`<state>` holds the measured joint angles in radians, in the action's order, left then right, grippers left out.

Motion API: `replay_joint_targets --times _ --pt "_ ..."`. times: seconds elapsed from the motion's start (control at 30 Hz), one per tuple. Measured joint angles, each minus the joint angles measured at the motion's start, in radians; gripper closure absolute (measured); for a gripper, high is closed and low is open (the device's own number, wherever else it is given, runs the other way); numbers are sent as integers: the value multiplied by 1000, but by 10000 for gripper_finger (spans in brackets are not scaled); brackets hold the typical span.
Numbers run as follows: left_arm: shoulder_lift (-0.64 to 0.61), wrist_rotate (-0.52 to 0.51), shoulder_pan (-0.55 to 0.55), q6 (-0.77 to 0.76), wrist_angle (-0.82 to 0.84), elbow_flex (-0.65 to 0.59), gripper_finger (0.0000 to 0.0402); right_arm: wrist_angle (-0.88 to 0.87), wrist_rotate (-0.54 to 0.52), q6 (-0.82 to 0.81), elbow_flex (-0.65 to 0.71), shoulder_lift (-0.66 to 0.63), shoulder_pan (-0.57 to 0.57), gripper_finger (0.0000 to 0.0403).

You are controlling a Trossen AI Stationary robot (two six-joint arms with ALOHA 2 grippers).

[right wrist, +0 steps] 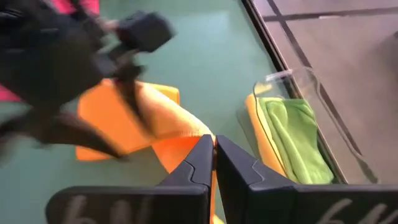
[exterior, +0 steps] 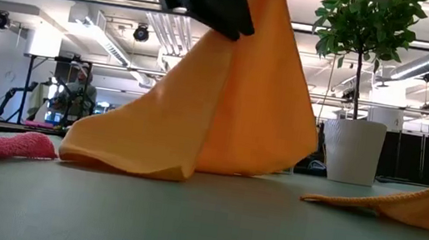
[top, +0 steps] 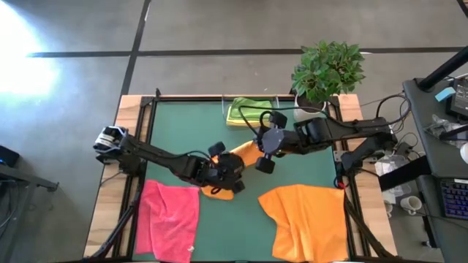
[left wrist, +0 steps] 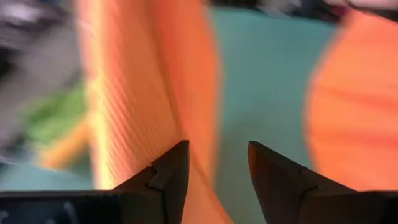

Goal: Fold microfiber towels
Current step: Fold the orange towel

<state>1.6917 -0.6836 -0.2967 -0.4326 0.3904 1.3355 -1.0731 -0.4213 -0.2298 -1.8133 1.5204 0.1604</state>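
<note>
Orange towel [exterior: 224, 113] hangs mid-mat, lifted into a tent. My right gripper [right wrist: 214, 144] is clamped together on its top edge. My left gripper [left wrist: 217, 163] sits at the cloth's lower left side, fingers apart, fabric running beside one finger. Second orange towel [top: 307, 219] lies flat at the front right, pink towel [top: 172, 215] front left. Green towel [top: 245, 109] rests on a yellow one at the mat's back edge.

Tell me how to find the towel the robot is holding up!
Look at the middle of the green table mat, where the two dark arms meet. The orange towel hangs there like a tent, pinched at its top by the right gripper. The other orange towel lies flat near the front edge.
</note>
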Motion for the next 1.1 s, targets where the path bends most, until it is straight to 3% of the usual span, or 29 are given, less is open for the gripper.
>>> replay_joint_targets --times 0.13,0.3,0.47,0.7,1.1 --pt "10 176 -34 -10 18 -16 253 -7 1 5 17 0 -7 395" --pt "87 195 -63 -11 12 -28 253 -6 1 4 29 0 -21 395" --pt "166 339 -87 -50 11 -29 253 -4 1 3 27 0 -39 395" --pt "211 346 -150 -160 19 -29 253 -10 10 18 27 0 -50 395" --pt "287 315 -145 -165 81 -33 253 -15 13 11 27 0 -50 395"
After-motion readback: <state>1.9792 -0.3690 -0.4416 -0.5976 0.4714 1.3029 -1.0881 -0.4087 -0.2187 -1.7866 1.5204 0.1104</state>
